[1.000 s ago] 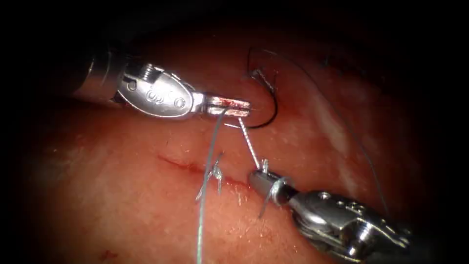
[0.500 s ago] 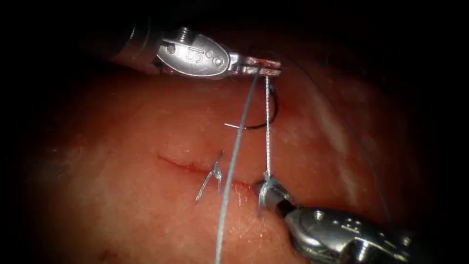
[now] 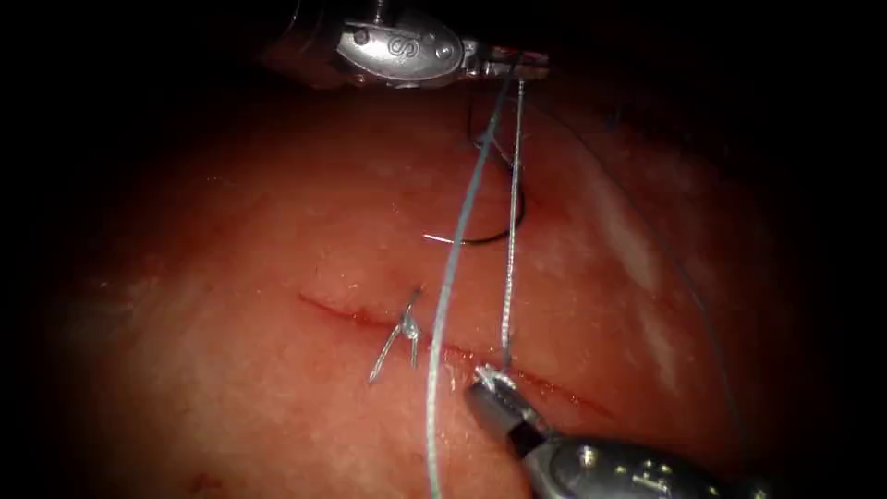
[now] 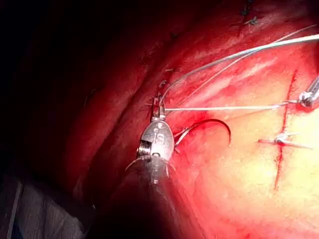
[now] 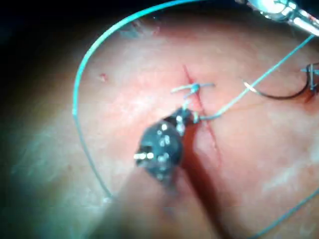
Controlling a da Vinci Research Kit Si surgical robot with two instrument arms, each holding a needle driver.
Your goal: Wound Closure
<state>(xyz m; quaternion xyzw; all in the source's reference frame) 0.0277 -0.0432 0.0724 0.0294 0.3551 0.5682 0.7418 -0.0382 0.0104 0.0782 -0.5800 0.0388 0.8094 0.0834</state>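
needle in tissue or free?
Free. The needle lies loose on the tissue, its whole curve exposed, beyond the cut; neither claw holds it, both grip thread.

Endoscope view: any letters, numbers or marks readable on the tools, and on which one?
"S": stamped on the wrist body of the left tool.
Right tool: small stamped marks on its wrist body, too small to read.
Nothing written on the tissue, thread or needle.

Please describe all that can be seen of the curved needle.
The needle is thin, dark and strongly curved, and looks like metal. It lies loose on the tissue above the cut, pale tip pointing left. Neither tool holds it: the left tool and the right tool grip thread instead.
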